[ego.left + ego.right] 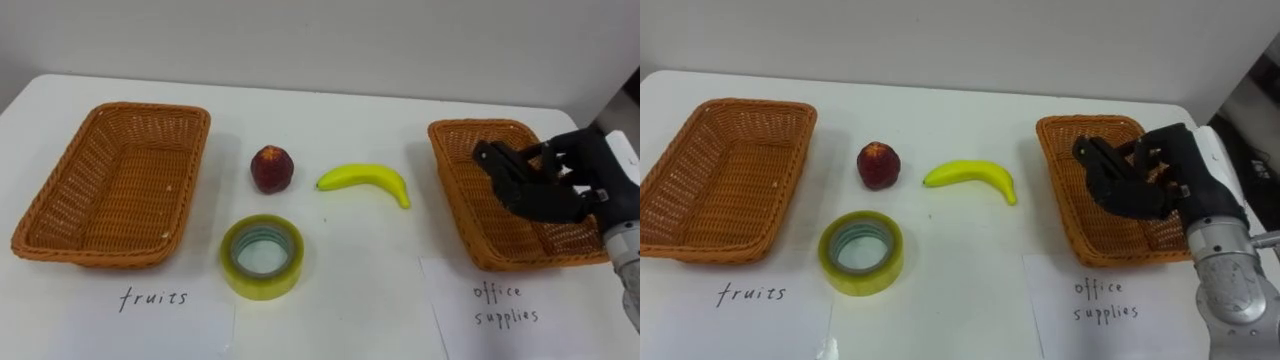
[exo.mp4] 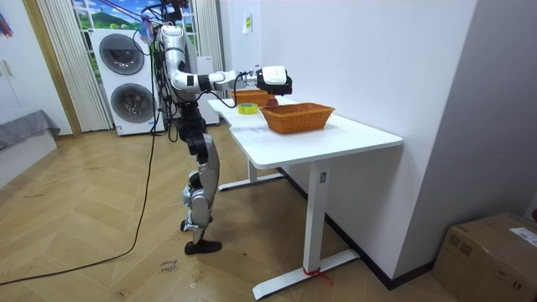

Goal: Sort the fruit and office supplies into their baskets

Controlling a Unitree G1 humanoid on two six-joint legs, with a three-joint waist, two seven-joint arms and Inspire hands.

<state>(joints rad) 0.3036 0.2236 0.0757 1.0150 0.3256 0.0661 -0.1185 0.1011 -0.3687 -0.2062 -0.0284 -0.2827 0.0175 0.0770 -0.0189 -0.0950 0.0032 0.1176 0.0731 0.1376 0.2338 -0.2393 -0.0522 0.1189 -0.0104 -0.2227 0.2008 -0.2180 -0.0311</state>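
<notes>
Right hand (image 1: 565, 185) hovering over the office-supplies basket (image 1: 468, 215), fingers (image 1: 497, 158) closed, gripping nothing. On the white bench (image 1: 330, 110) to the fingers' left: banana (image 1: 365, 178) nearest, then red fruit (image 1: 271, 168) and tape roll (image 1: 232, 252), fruit basket (image 1: 120, 180) farthest.

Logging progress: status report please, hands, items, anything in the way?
Right hand closed above office supplies basket, holding nothing. Red fruit, banana, tape roll on table, unsorted. Nothing blocking.

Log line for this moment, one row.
right hand closed over right wicker basket | red round fruit, yellow banana, yellow tape roll on white table | beside left wicker basket
</notes>
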